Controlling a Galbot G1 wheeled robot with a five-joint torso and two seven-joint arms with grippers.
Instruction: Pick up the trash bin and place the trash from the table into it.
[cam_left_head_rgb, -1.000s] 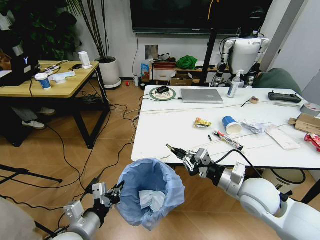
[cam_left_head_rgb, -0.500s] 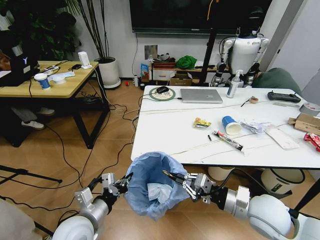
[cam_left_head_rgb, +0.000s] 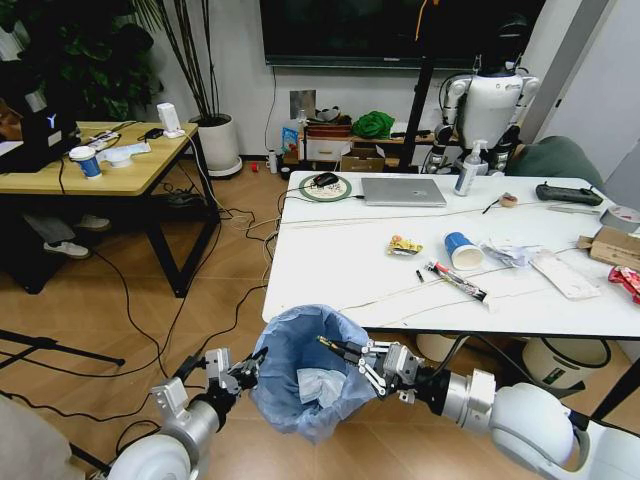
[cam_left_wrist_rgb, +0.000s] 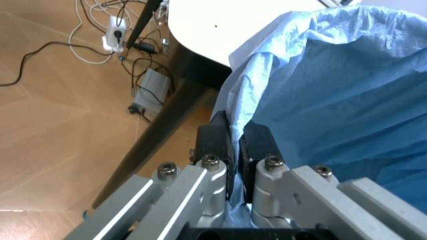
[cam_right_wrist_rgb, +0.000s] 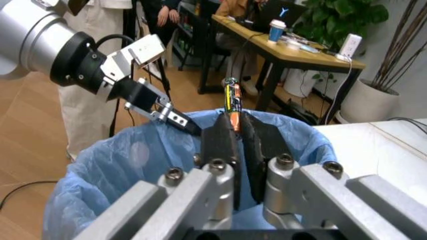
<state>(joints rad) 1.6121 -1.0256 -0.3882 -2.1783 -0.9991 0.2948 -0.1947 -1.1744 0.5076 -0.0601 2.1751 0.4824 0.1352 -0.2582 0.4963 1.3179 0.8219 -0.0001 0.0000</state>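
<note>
Gripping the trash bin (cam_left_head_rgb: 300, 370) rim, left hand (cam_left_wrist_rgb: 233, 145) pinches blue liner.

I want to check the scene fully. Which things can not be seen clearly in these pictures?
- Trash bin bottom: head view, hidden by its bag folds.
- Red packet: head view, cut by the edge.
- Item in right pincer: right wrist view, thin stick, label too small.
- Left pincer pad contact: left wrist view, covered by the bag.
</note>
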